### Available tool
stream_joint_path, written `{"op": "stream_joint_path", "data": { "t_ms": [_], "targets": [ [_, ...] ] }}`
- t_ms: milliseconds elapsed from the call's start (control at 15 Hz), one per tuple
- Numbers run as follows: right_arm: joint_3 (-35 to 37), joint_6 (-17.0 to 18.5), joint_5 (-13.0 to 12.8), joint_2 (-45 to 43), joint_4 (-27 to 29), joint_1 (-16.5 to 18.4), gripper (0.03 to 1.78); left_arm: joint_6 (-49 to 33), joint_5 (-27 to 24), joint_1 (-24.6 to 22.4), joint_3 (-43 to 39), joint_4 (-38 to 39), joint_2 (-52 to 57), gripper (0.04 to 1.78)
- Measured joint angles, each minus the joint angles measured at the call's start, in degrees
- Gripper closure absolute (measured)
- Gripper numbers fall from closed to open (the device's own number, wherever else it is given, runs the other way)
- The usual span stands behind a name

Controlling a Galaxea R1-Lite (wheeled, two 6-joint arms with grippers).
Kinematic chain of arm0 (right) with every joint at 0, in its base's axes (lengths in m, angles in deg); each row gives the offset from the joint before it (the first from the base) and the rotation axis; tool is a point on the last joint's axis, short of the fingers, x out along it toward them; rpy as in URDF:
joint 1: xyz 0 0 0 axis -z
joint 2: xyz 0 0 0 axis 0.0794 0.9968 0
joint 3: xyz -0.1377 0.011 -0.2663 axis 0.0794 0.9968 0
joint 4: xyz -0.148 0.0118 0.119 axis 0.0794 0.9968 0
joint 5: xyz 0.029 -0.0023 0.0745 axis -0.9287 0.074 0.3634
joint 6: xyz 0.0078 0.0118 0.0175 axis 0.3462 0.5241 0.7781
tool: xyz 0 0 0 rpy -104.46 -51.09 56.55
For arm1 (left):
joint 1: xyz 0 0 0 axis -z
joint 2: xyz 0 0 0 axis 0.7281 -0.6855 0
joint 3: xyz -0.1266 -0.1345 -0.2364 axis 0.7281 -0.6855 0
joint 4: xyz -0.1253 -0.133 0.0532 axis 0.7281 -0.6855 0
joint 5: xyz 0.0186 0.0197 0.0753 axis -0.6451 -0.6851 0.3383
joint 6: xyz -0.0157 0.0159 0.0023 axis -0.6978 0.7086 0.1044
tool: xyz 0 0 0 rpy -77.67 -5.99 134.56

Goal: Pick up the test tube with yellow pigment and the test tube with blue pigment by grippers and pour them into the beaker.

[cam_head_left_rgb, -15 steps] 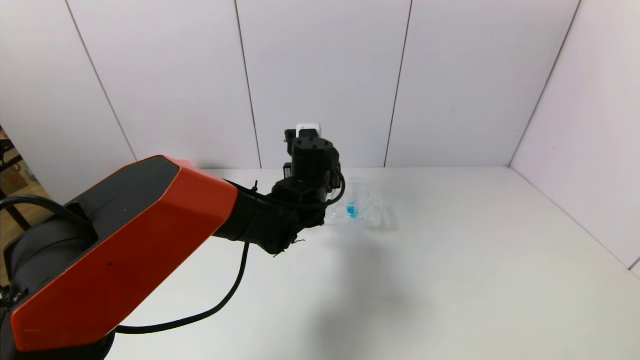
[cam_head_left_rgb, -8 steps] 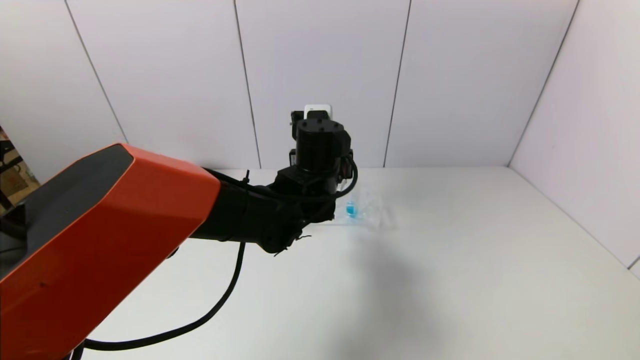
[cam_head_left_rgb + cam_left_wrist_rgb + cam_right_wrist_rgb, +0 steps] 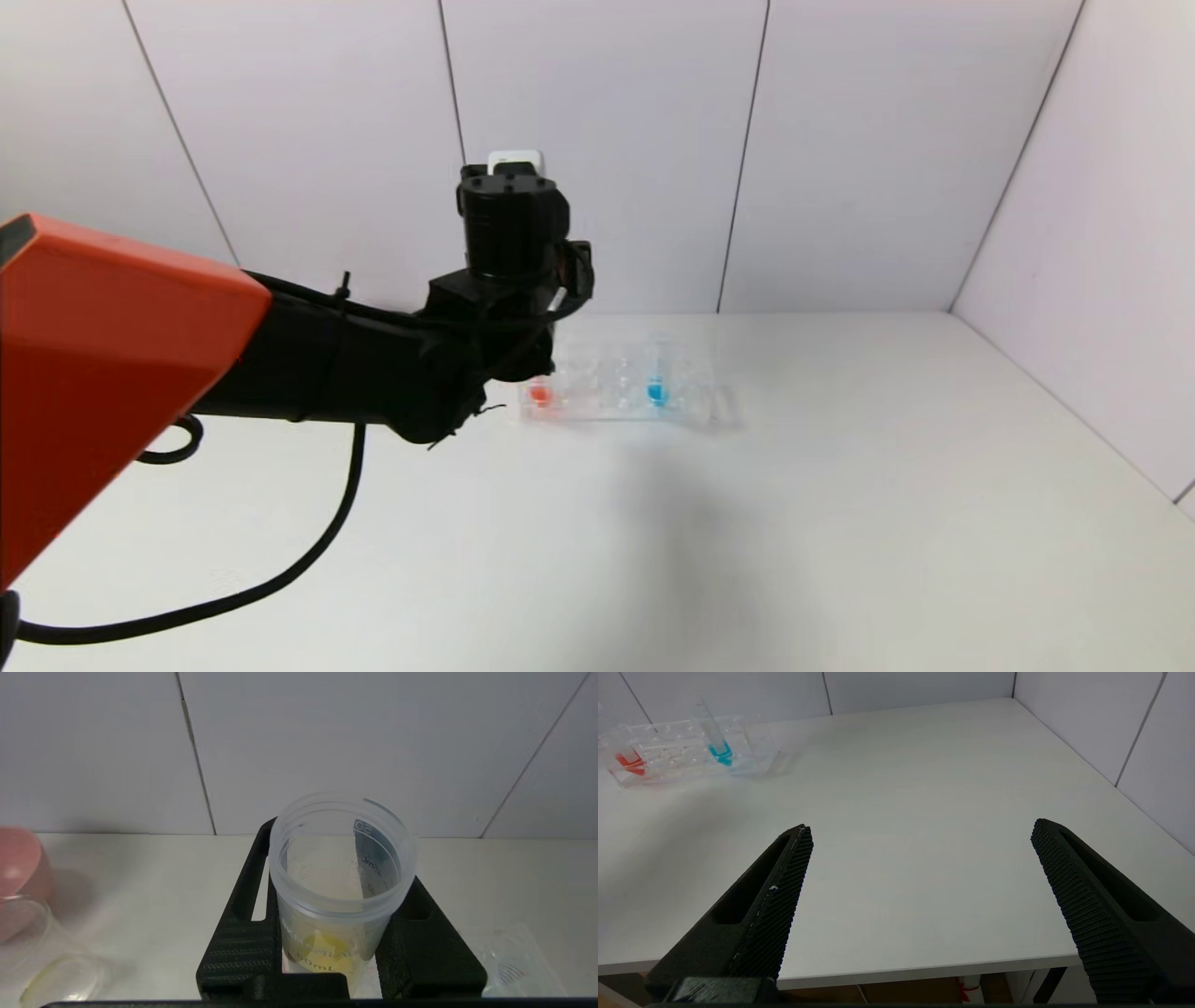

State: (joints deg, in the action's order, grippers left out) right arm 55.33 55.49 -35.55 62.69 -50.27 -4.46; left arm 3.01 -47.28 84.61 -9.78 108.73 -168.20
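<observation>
In the left wrist view my left gripper [image 3: 341, 858] is shut on the test tube with yellow pigment [image 3: 327, 952]. I look down its open mouth to the yellow liquid at its bottom. It hangs above the table. The beaker [image 3: 32, 956] stands off to one side, clear glass next to a pink bowl [image 3: 18, 868]. In the head view both are hidden behind the left arm [image 3: 509, 243]. The test tube with blue pigment [image 3: 656, 390] stands upright in the clear rack [image 3: 611, 403], also seen as the blue tube [image 3: 720, 749]. My right gripper [image 3: 920, 835] is open over the table's front edge, holding nothing.
A tube of red liquid [image 3: 539, 396] stands at the rack's left end. The rack [image 3: 752, 760] sits near the back wall. White walls close the table at the back and right. A black cable [image 3: 345, 523] hangs from the left arm.
My left arm has risen and swung to the left with the yellow tube in its grip, uncovering the rack's left end and the red tube. The blue tube has not moved.
</observation>
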Motion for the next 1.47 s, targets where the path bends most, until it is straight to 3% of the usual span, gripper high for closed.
{"op": "stream_joint_path", "data": {
  "t_ms": [200,933,1467],
  "targets": [
    [0.00,0.00,0.00,0.00,0.00,0.00,0.10,0.33,-0.88,-4.60,-3.85,0.11,3.64,1.28],
    [0.00,0.00,0.00,0.00,0.00,0.00,0.10,-0.51,-17.47,-25.84,-16.94,1.18,11.84,1.28],
    [0.00,0.00,0.00,0.00,0.02,0.00,0.10,-0.51,-24.17,-34.28,-22.26,4.94,13.21,1.28]
  ]
}}
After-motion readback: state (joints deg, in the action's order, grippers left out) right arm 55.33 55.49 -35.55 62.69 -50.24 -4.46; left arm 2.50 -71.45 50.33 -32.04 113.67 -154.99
